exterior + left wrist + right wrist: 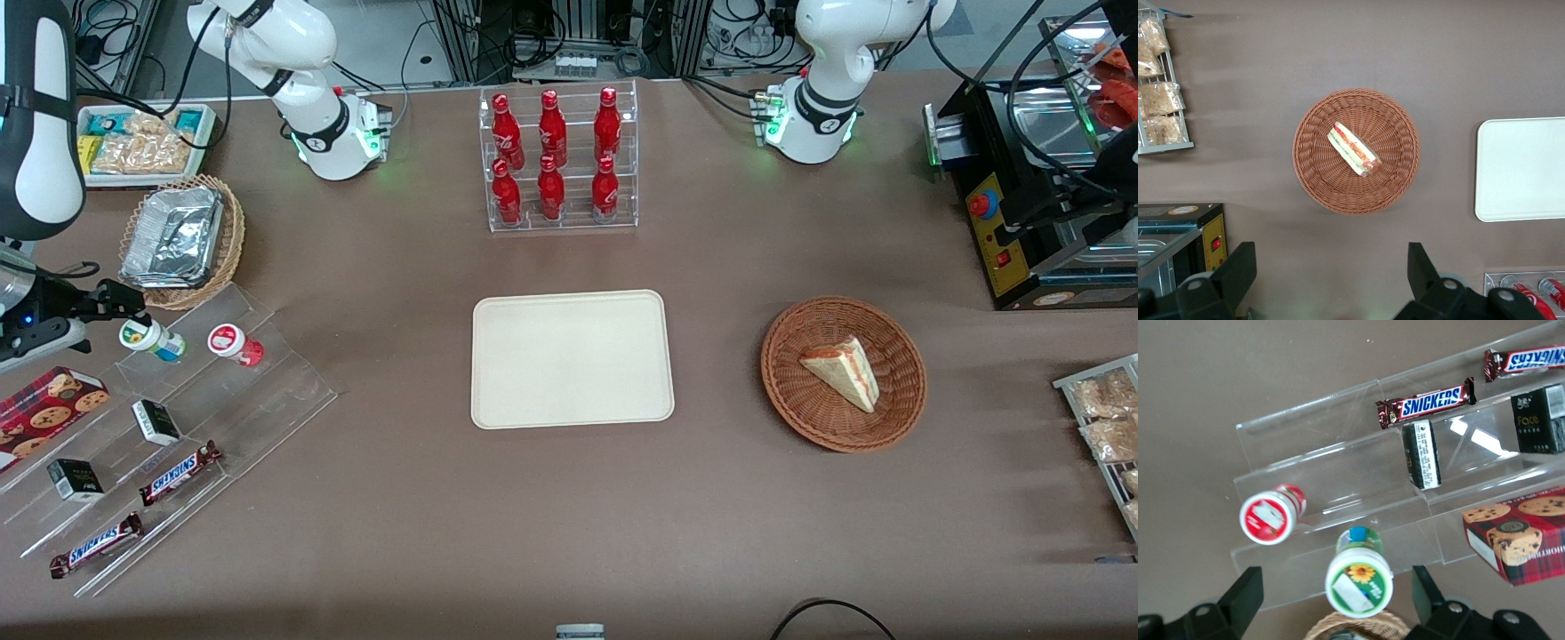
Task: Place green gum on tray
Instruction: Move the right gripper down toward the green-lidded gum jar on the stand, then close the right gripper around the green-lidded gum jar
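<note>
The brown table [373, 498] is laid out as a small shop counter, and the cream tray [571, 359] is set flat at its middle, bare, evidently kept free as the place of delivery. Toward the working arm's end, a clear stepped display [222, 418] is angled so that its goods are shown in tiers: Snickers bars [180, 472] and small black boxes [156, 421] on the lower steps, a cookie box [49, 404] beside them. On the top step the green gum [151, 338] is stood just beside the red-lidded gum bottle [235, 344], each lid turned upward and so offered to a grasp from above. The gripper [1338, 603] is held over the green gum's white lid [1359, 582], with its fingers [1245, 597] spread wide well above the bottle and nothing clasped between them. The gum is thus judged not yet taken, and the carry to the tray not yet begun.
</note>
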